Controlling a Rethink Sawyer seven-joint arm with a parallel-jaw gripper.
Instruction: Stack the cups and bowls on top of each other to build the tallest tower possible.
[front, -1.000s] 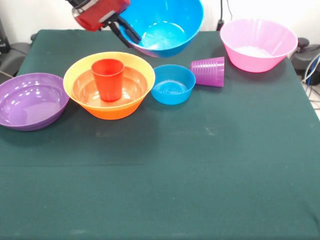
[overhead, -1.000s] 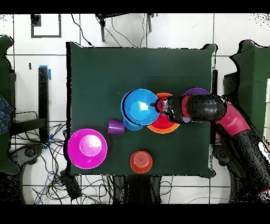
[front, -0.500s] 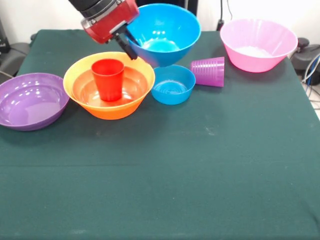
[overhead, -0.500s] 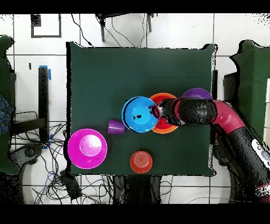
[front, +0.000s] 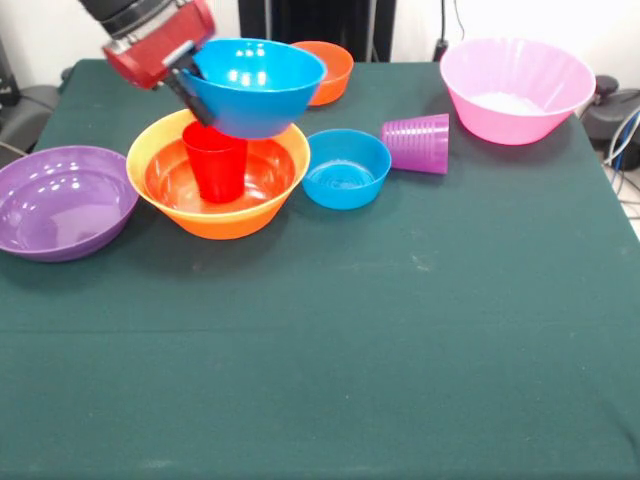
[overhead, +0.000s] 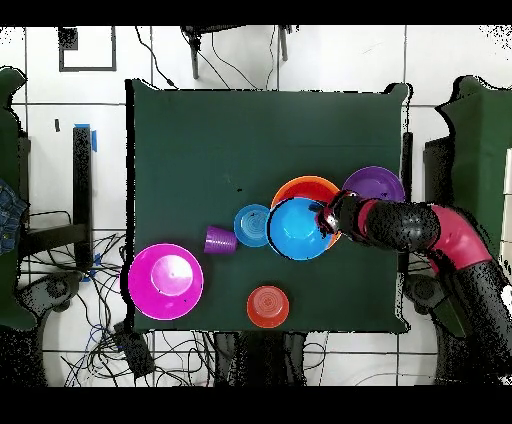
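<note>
Gripper (front: 187, 82) pinches the large blue bowl (front: 252, 85) by its rim, above the red cup (front: 214, 160) in the tower (front: 218, 215) near the table's (front: 330, 340) far edge. Bowl likely light, slippery; rim hold suits.

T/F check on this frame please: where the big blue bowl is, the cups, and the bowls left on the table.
1. The gripper holds the large glossy blue plastic bowl by its rim, above the red plastic cup. True.
2. The red cup lies on its side on the green tablecloth. False: it stands upright inside the large orange plastic bowl.
3. The translucent purple plastic cup lies on its side beside the small blue plastic bowl. True.
4. The large pink plastic bowl is nested in the orange bowl. False: it sits alone on the table.
5. The shallow purple plastic bowl holds a cup. False: it is empty.
</note>
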